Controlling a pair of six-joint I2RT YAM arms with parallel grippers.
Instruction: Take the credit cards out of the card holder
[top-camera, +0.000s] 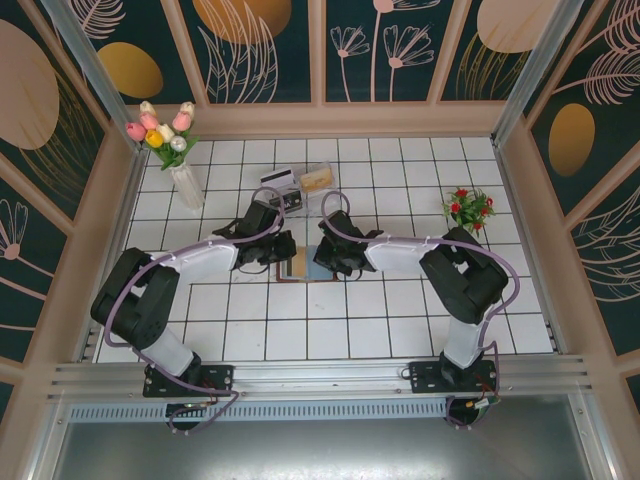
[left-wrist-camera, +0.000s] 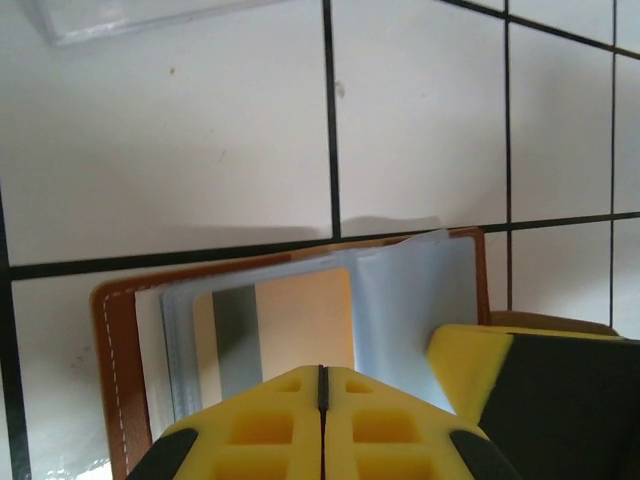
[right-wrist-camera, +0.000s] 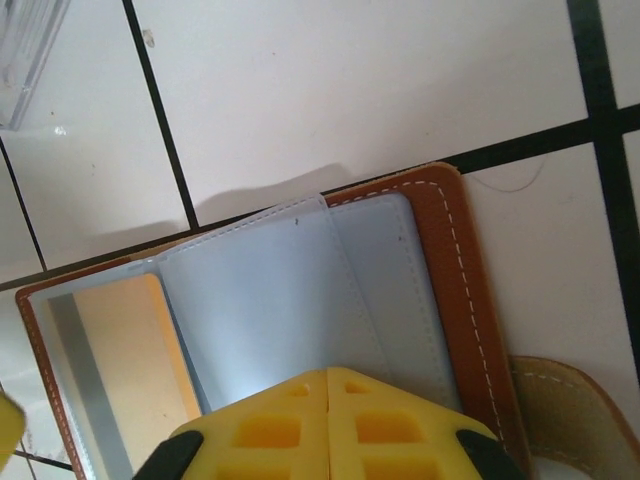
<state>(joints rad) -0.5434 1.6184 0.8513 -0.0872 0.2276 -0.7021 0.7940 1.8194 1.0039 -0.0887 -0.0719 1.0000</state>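
Barely open, left gripper (left-wrist-camera: 320, 376) and right gripper (right-wrist-camera: 328, 378) meet over the card holder (right-wrist-camera: 440, 232) (orange credit card (left-wrist-camera: 305, 320) sleeved inside); I'd slide it straight out.

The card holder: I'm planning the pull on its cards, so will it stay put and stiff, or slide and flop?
Likely floppy: the blue-grey sleeve lifts off the open card holder and casts a shadow, so its pages probably bend. It looks thin and light, lying on smooth tiles, so it may slide unless pinned. The orange card looks stiffer.
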